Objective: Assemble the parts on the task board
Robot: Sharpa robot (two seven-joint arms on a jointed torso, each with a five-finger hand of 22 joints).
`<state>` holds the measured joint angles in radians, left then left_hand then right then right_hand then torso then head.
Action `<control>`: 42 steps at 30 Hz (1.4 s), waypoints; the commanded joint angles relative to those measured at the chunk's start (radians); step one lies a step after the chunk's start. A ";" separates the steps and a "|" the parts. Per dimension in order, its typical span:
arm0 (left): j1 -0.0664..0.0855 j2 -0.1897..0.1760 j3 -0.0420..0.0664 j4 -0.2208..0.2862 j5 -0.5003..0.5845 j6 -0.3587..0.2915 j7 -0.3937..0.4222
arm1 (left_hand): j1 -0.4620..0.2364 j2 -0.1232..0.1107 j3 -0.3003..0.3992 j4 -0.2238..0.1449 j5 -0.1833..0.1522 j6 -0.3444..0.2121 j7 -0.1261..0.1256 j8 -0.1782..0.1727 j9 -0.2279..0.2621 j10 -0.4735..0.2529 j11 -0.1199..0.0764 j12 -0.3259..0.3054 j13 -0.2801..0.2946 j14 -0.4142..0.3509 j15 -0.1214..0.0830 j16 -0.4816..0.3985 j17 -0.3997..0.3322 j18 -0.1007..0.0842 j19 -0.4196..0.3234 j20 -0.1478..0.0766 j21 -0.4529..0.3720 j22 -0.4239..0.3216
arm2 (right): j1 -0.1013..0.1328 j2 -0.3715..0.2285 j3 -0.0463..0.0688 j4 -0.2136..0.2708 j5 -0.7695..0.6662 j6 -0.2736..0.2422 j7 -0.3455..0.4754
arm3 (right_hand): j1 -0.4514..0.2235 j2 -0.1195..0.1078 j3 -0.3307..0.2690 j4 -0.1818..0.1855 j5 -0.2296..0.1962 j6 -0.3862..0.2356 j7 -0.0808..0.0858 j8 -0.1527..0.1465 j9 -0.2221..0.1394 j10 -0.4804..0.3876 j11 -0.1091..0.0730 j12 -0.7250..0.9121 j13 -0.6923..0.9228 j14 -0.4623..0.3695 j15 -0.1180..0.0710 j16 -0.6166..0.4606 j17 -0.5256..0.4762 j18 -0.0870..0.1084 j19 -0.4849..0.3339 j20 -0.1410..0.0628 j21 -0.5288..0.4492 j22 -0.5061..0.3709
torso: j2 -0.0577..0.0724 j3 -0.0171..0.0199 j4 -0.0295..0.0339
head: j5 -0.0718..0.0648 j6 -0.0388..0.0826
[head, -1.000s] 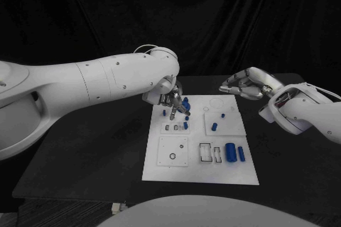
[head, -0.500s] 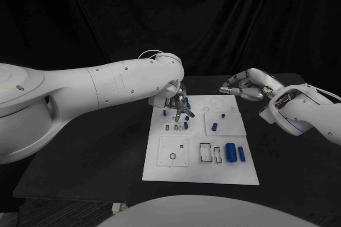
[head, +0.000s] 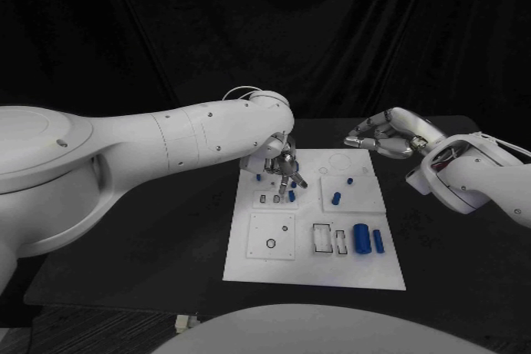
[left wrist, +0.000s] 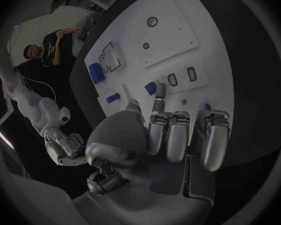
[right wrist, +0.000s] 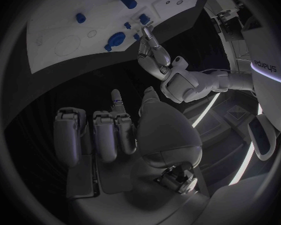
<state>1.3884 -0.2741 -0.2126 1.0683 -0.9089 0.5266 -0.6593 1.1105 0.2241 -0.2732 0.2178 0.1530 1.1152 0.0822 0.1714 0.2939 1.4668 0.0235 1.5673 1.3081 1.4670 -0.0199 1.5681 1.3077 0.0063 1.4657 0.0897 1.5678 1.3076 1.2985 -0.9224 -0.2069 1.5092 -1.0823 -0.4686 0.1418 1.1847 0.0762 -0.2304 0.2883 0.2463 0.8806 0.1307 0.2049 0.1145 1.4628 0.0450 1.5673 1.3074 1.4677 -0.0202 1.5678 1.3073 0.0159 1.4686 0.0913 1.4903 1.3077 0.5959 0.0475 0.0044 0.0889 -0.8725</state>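
Left hand (head: 283, 163) has come lower over the far left part of the white plastic task board (head: 314, 271) since a second ago, its fingers now reaching down among the small blue cylinder parts (head: 291, 195) there. I cannot tell if it grips one. Right hand (head: 382, 135) waits behind the board, curled on nothing. On the board near the front lie two larger blue cylinders (head: 360, 233); the slots beside them look unfilled.

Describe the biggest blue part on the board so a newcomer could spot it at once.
Start at the white task board in the middle of the black table, then go to its near right corner. Two blue cylinders lie there side by side, just right of two rectangular slots. The big blue cylinder is the left, thicker one; its neighbour, the slim blue cylinder, is plainly thinner.
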 commanded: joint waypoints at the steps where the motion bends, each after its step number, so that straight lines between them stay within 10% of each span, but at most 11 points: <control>1: -0.007 0.007 0.001 -0.007 0.008 -0.013 0.020 | 0.013 0.001 0.010 -0.005 0.006 0.003 -0.003 -0.005 0.002 0.104 -0.008 0.003 0.263 0.104 -0.009 0.003 0.263 -0.001 0.085 -0.005 -0.005 0.243 | -0.002 -0.001 0.001 0.005 -0.006 -0.012 -0.001 | 0.010 0.003 -0.006 -0.001 0.004 0.010 -0.001 0.004 0.001 0.108 0.007 0.004 0.263 0.103 0.008 0.003 0.263 0.007 0.052 0.006 0.004 0.233 | 0.000 0.0000 0.0001 | -0.003 0.000; 42: -0.034 0.022 0.001 -0.036 0.008 -0.022 0.030 | 0.073 -0.012 0.088 -0.077 0.023 0.009 -0.009 -0.026 0.016 0.104 -0.012 0.003 0.263 0.104 -0.013 0.003 0.263 0.000 0.083 -0.009 -0.006 0.241 | -0.012 -0.009 0.001 0.007 -0.010 -0.019 0.003 | 0.031 0.001 -0.010 -0.004 0.009 0.014 0.000 0.006 0.001 0.108 0.008 0.004 0.263 0.103 0.009 0.003 0.263 0.009 0.047 0.007 -0.004 0.230 | 0.000 0.0000 0.0003 | -0.013 0.000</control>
<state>1.3560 -0.2553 -0.2124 1.0321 -0.9082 0.5040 -0.6451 1.1737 0.2109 -0.1921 0.1418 0.1702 1.1208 0.0764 0.1518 0.3083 1.4677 0.0178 1.5682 1.3106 1.4669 -0.0269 1.5681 1.3074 0.0063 1.4656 0.0896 1.5677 1.3073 1.2889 -0.9308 -0.2070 1.5148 -1.0849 -0.4761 0.1440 1.2041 0.0753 -0.2348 0.2838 0.2501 0.8878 0.1308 0.2049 0.1147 1.4664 0.0485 1.5673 1.3080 1.4657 -0.0183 1.5678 1.3073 0.0159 1.4686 0.0913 1.4902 1.3073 0.5960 0.0473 0.0048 0.0746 -0.8725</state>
